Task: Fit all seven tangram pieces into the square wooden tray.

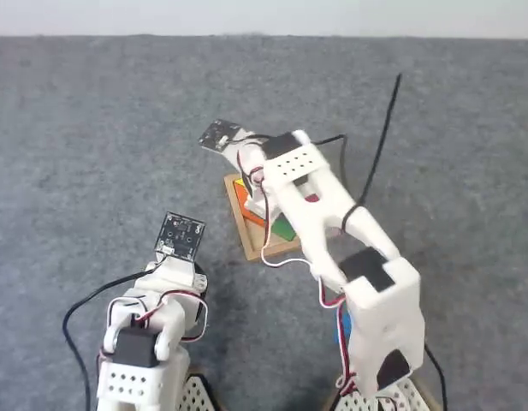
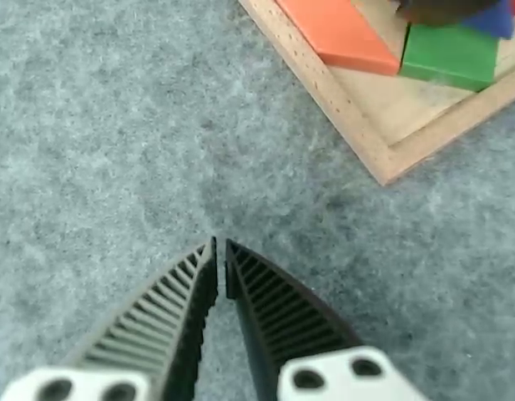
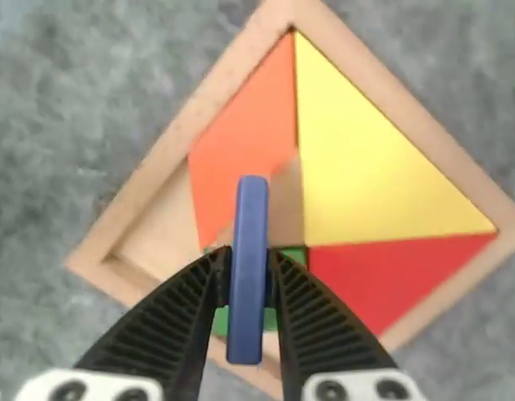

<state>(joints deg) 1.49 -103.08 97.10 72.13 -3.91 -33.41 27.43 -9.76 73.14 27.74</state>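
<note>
My right gripper (image 3: 249, 261) is clamped on a blue piece (image 3: 250, 209), held on edge over the square wooden tray (image 3: 167, 159). Under it in the tray lie an orange piece (image 3: 249, 142), a large yellow triangle (image 3: 366, 167), a red triangle (image 3: 382, 271) and a green piece (image 3: 292, 255), with bare wood beside the orange. My left wrist view catches one tray corner from outside. There my left gripper (image 2: 220, 246) hangs over the grey carpet (image 2: 115, 125), jaws all but together, holding nothing.

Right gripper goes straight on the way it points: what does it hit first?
The right gripper points down into the tray; its blue piece would likely touch the bare floor beside the orange piece first. Depth unclear.
</note>
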